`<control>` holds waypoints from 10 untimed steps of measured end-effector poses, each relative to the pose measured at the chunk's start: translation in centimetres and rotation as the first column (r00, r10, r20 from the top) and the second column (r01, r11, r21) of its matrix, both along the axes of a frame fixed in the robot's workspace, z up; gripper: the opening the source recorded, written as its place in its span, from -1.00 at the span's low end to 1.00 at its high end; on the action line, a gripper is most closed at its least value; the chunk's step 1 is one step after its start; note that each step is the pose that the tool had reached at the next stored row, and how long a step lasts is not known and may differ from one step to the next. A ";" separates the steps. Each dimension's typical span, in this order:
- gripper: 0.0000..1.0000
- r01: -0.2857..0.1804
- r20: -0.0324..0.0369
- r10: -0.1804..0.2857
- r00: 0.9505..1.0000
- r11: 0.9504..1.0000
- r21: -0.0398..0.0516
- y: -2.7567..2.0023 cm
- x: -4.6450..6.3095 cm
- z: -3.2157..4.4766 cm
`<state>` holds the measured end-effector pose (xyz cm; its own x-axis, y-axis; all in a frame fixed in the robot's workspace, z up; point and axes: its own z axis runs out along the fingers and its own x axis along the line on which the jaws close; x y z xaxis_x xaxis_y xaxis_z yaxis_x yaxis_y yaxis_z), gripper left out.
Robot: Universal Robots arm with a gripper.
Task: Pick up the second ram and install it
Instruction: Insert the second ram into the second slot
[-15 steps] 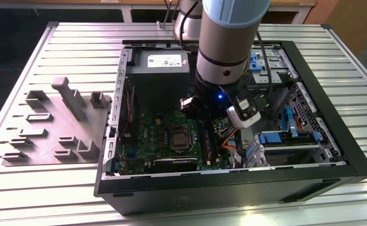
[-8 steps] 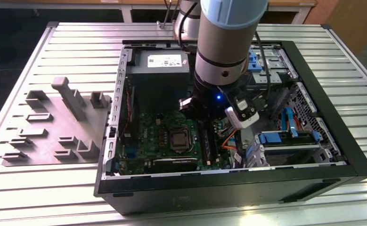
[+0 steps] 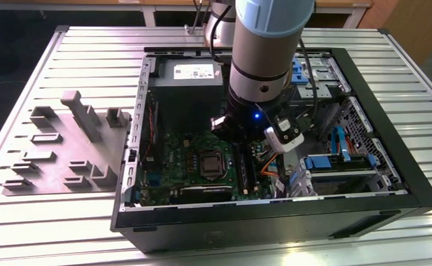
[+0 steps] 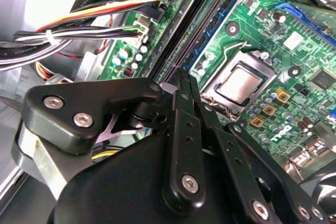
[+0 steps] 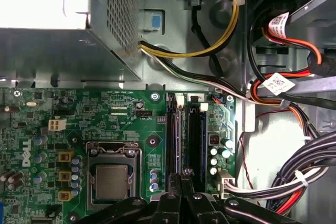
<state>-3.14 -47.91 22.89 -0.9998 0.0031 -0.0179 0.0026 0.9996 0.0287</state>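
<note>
Pressed nearly together, the fingers of the hand (image 4: 185,77) seem to push down on the near end of the second ram (image 4: 214,22). It stands on edge and runs straight away from the fingertips, its long axis parallel to the black slot (image 5: 196,135) just beside it. Both sit on the motherboard (image 5: 121,108), processor (image 5: 111,181) near the ram's other side, inside the open computer case (image 3: 393,166) on the table (image 3: 53,55).

Matt blk gripper (image 4: 185,81), glossy mobo (image 5: 131,103) (table (image 3: 90,50): ribbed metal)
</note>
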 end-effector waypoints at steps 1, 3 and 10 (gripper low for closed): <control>-0.77 0.000 0.000 0.000 1.000 1.000 0.000 -0.01 0.0 0.00; -0.77 0.000 0.000 0.000 1.000 1.000 0.000 -0.01 0.0 0.00; -0.77 0.000 0.000 0.000 1.000 1.000 0.000 -0.02 0.0 -0.12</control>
<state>-3.14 -47.93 22.78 -0.9998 0.0031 -0.0178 0.0026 0.9996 0.0282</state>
